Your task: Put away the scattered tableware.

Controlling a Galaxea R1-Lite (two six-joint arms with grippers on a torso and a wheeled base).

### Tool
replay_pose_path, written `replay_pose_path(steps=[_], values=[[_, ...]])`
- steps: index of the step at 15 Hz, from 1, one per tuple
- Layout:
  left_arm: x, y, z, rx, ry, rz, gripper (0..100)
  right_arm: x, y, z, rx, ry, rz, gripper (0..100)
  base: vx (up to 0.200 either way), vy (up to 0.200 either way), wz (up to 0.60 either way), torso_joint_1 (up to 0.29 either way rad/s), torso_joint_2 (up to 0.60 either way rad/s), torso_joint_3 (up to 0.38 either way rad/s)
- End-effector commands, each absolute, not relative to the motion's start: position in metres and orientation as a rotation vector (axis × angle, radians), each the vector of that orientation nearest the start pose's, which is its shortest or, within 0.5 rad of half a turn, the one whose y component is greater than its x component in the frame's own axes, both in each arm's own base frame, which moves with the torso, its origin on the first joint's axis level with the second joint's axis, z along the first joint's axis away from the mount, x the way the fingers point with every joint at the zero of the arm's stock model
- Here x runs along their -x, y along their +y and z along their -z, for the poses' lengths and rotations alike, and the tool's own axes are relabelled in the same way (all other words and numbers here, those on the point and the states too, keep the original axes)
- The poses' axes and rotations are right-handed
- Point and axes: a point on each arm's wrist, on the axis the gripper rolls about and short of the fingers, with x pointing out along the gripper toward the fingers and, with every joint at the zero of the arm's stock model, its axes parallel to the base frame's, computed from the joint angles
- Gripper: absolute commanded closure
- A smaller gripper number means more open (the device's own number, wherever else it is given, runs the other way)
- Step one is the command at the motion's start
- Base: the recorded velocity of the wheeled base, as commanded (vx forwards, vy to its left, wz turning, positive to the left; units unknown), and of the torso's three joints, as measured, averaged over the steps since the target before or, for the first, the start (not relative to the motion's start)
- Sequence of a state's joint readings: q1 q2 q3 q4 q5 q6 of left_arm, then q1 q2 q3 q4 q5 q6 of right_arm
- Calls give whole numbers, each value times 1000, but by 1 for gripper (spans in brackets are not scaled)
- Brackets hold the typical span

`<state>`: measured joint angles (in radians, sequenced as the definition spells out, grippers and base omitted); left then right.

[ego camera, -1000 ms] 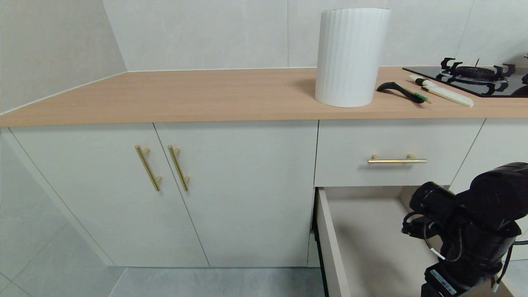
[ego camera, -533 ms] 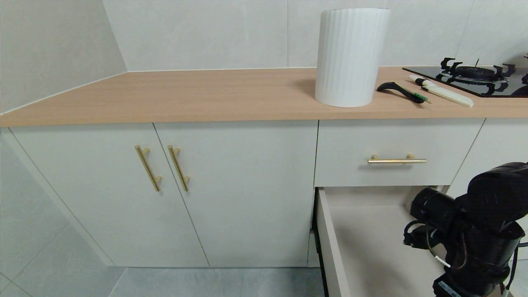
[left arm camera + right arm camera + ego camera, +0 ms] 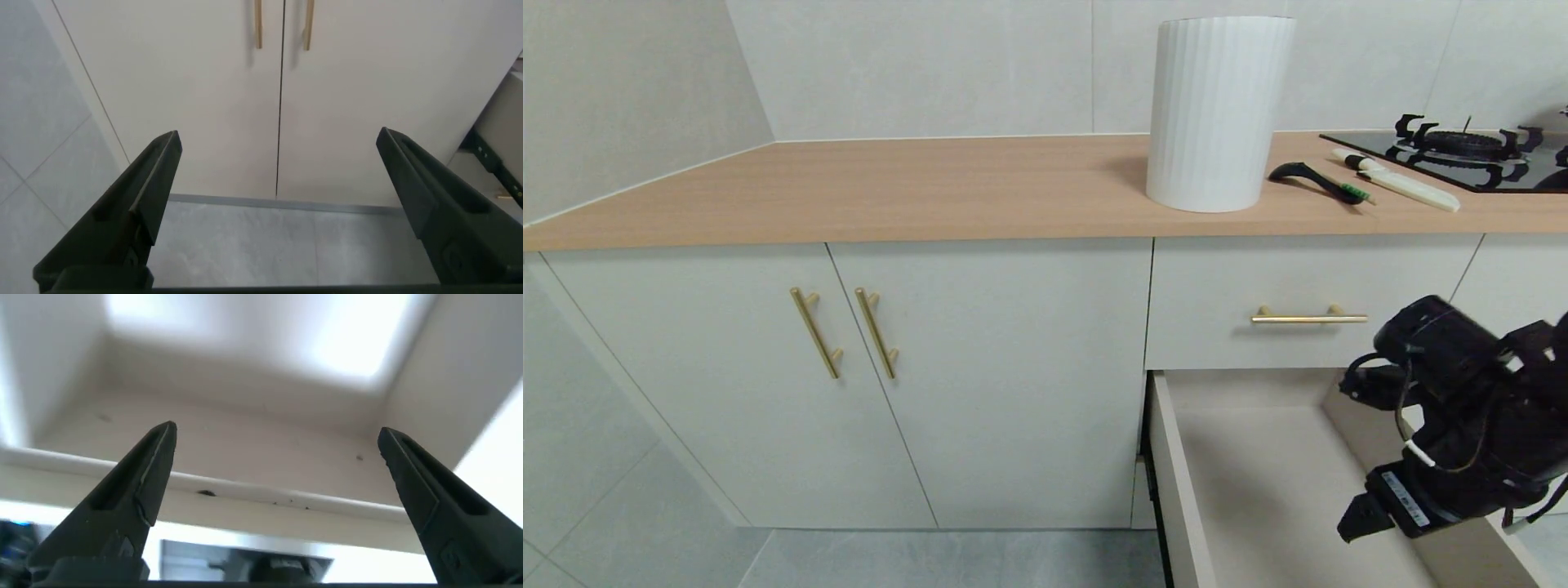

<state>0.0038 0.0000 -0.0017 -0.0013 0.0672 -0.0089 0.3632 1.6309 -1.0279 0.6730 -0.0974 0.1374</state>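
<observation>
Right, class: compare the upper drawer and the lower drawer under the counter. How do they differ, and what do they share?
The upper drawer is shut flush; the lower drawer is pulled out. The upper drawer shows its front and gold handle; the lower drawer shows its side wall and inside floor. Both are pale and stacked in one column.

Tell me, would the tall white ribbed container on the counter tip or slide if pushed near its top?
Probably tip: the ribbed container is tall for its base. Pushed low, it may rather slide on the smooth countertop.
</observation>
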Motion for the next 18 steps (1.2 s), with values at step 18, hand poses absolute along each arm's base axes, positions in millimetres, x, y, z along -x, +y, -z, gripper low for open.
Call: replay_pose_path(steps=[18], values=[[23, 1, -76, 9, -3, -71, 0, -157, 58, -294, -40, 564, -236, 0, 0, 0, 0, 40, -225, -186]])
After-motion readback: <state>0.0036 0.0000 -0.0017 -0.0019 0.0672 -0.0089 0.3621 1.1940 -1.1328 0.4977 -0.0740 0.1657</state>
